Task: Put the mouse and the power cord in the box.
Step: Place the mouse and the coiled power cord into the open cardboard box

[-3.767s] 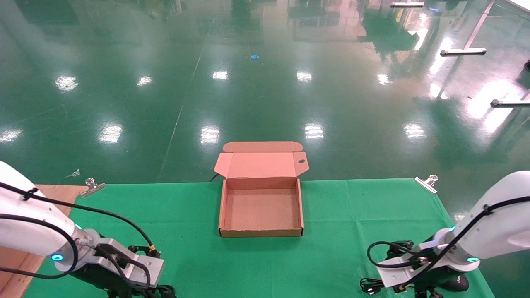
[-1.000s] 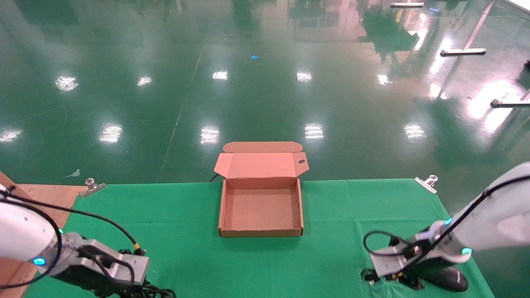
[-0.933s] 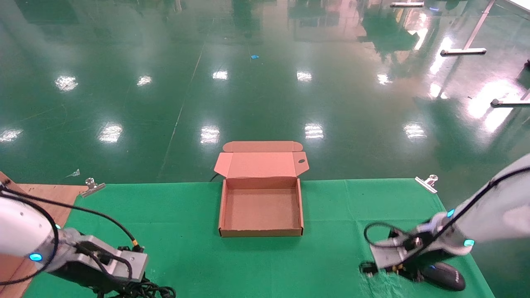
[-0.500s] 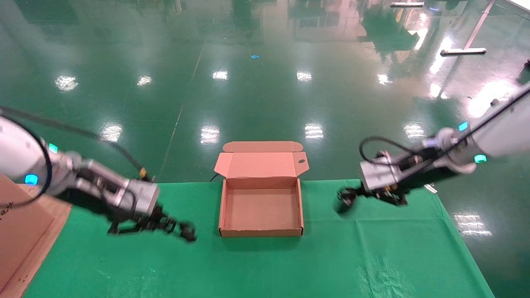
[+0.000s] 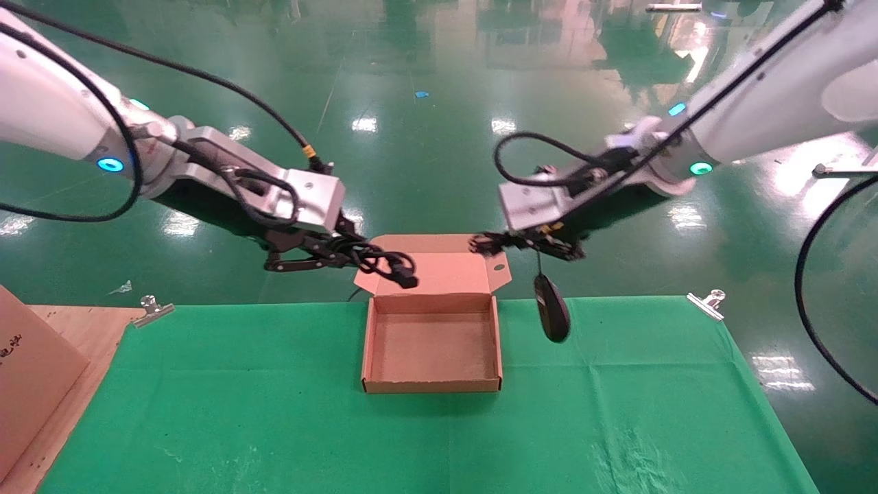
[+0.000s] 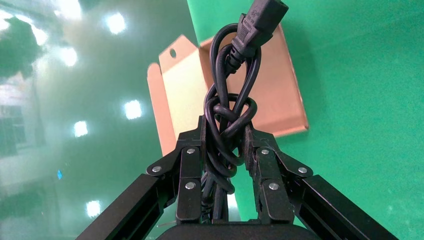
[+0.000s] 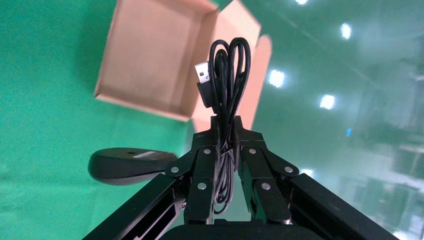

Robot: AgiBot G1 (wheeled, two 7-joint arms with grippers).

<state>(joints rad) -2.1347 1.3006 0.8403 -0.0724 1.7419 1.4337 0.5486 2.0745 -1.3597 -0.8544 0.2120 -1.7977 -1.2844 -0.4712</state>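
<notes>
The open, empty brown box sits on the green cloth, its lid folded back. My left gripper hangs above the box's far left corner, shut on the knotted black power cord. In the left wrist view my left gripper pinches the power cord, whose plug points toward the box. My right gripper is above the far right corner, shut on the mouse's coiled wire. The mouse dangles beside the box's right wall. The right wrist view shows my right gripper, the wire bundle and the mouse.
A large brown carton stands at the left on a wooden board. Metal clips hold the green cloth at the table's far corners. Glossy green floor lies beyond the table's far edge.
Both arms rose from the table's near corners and swung inward and forward to above the box. The left carries the power cord, the right the mouse by its wire.
</notes>
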